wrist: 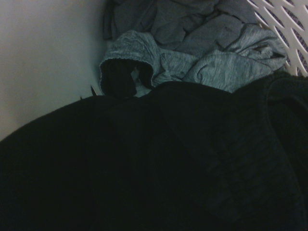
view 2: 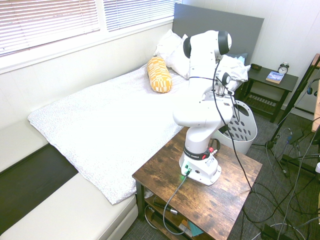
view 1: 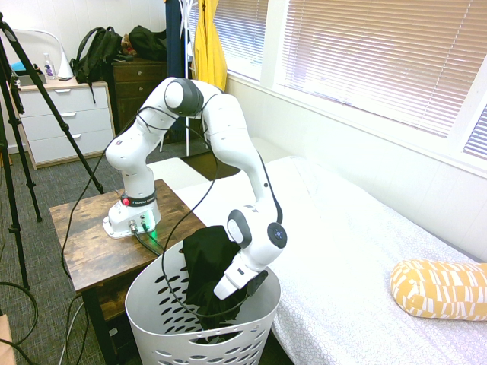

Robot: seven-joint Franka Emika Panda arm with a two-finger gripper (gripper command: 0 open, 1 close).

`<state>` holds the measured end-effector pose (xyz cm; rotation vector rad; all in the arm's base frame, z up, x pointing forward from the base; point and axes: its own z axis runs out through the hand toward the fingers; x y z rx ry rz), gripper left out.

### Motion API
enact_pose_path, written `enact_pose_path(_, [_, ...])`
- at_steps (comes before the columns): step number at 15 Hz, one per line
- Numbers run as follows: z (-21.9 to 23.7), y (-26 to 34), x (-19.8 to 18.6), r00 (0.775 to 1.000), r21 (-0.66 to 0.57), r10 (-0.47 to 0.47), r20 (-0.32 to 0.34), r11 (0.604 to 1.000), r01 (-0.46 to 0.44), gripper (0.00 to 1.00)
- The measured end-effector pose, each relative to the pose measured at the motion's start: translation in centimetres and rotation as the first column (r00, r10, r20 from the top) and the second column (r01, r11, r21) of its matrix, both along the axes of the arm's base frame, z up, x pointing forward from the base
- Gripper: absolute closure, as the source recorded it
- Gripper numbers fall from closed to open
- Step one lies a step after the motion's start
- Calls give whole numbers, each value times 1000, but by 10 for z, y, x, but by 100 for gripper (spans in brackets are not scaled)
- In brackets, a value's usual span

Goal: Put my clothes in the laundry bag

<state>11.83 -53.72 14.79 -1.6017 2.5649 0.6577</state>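
My gripper (view 1: 257,287) is against the black garment (view 1: 207,270) down in the laundry basket (view 1: 163,323), my fingers hidden; fabric could catch the rim.

First exterior view near basket (view 1: 199,318), second across bed (view 2: 110,120), both showing arm, wrist close inside basket.

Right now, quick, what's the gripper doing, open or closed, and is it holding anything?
Gripper: down inside the laundry basket against the black garment; fingers hidden, so open, closed or holding cannot be told.
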Motion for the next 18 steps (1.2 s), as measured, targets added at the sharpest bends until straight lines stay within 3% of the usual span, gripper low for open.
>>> enact_pose_path(4, [3, -1, -1, 1000, -4, 8, -5, 1000, -8, 0])
enact_pose_path(8, [10, -2, 2, 992, -19, 67, -110, 997, -69, 0])
enact_pose_path(10, [14, 1, 17, 972, -36, 112, -204, 992, -122, 0])
enact_pose_path(13, [9, 16, 41, 920, -14, 168, -355, 983, -185, 0])
enact_pose_path(16, [-3, 27, 53, 899, 17, 195, -393, 979, -205, 0])
enact_pose_path(18, [3, 26, 56, 899, 8, 196, -391, 978, -210, 0])
